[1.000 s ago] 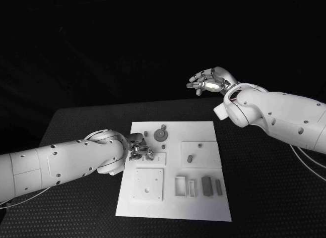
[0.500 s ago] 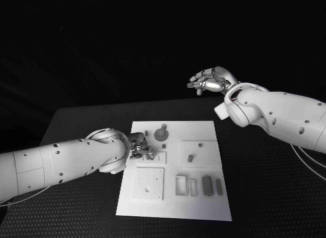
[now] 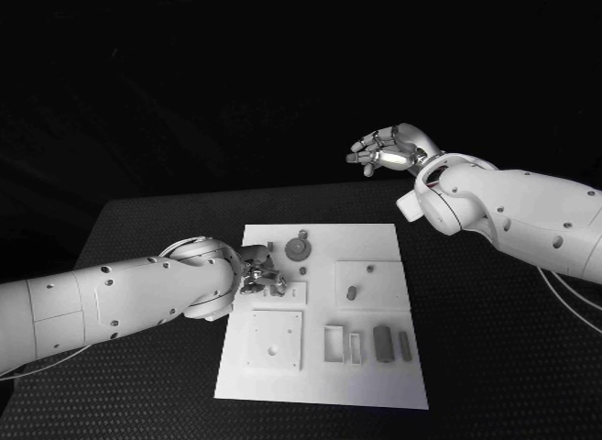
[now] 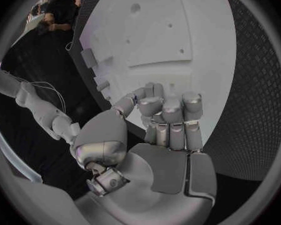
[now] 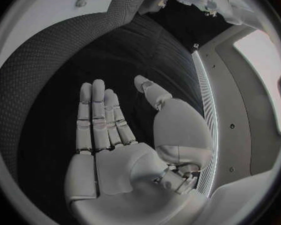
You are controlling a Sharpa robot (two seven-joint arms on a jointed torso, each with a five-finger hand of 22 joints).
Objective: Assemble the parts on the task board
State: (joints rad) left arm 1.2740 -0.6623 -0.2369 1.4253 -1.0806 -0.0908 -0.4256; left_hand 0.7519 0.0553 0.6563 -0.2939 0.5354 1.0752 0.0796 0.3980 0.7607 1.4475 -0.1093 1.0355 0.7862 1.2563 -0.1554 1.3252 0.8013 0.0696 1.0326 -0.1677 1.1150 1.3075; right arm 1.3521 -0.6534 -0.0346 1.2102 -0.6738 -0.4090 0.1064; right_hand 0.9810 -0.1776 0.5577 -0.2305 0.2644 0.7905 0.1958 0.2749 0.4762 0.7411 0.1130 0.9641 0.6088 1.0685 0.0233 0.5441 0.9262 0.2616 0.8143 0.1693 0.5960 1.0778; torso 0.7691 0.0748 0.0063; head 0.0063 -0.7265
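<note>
The white task board (image 3: 380, 243) lies in the middle of the black table. My left hand (image 3: 258, 275) hovers over the board's left edge beside a small raised plate (image 3: 290, 293). In the left wrist view that hand (image 4: 162, 117) has its fingers curled in against the thumb, with a small grey part showing between them. On the board are a round grey disc (image 3: 297, 247), a grey peg (image 3: 350, 293) and a row of grey blocks (image 3: 381, 343). My right hand (image 3: 387, 151) is raised beyond the table's far edge, its fingers (image 5: 93, 115) spread and holding nothing.
A square plate with holes (image 3: 274, 339) and a small frame (image 3: 333, 343) sit near the board's front. Black matting (image 3: 498, 367) surrounds the board on all sides. My right forearm (image 3: 525, 220) reaches over the table's right side.
My left arm has barely moved, its hand staying curled over the left edge. The right hand has not moved.
</note>
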